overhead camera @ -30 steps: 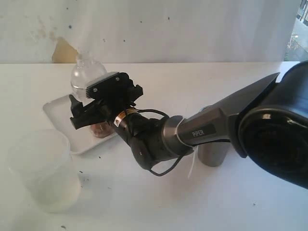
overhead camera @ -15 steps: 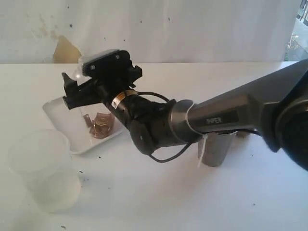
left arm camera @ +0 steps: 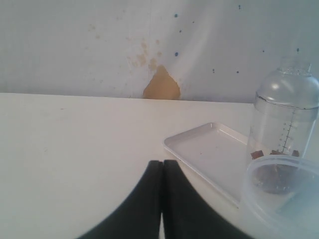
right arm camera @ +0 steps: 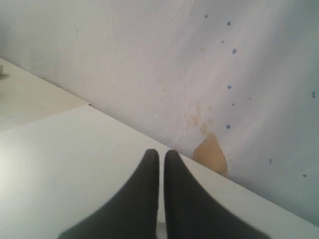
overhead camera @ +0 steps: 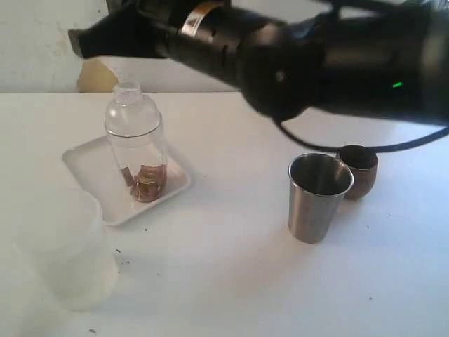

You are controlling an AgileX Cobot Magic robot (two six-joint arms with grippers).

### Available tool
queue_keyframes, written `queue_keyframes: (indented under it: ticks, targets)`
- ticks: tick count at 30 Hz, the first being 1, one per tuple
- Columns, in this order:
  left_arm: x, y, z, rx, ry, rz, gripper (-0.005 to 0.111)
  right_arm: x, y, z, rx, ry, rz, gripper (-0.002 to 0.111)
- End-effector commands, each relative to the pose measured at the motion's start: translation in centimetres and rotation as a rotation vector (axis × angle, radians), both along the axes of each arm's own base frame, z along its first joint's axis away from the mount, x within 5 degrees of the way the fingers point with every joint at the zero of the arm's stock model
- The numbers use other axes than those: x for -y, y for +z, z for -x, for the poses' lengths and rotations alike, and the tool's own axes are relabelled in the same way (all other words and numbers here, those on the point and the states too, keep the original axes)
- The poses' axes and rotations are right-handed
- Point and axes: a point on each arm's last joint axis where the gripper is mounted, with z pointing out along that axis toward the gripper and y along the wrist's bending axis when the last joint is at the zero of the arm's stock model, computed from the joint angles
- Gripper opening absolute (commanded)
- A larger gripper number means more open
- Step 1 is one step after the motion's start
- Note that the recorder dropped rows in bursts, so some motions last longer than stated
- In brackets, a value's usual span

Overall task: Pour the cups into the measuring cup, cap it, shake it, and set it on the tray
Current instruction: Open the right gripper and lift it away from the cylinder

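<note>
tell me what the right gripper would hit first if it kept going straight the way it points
Nothing stands in its line. The right gripper, shut, points over bare table toward the back wall near the tan patch; probably the wall first, though depth is unclear.

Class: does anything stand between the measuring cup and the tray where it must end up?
Nothing visible does. The capped measuring cup already stands upright on the tray, and the right tool hangs above it, shut and apart.
</note>
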Motion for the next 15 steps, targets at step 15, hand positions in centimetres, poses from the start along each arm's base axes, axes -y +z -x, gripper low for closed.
queue_keyframes:
  ticks: [15]
  targets:
    - [0.0,0.0,0.0,0.009,0.002,0.008,0.001,14.6,8.3,19.2,-0.164,0.150,0.165,0.000]
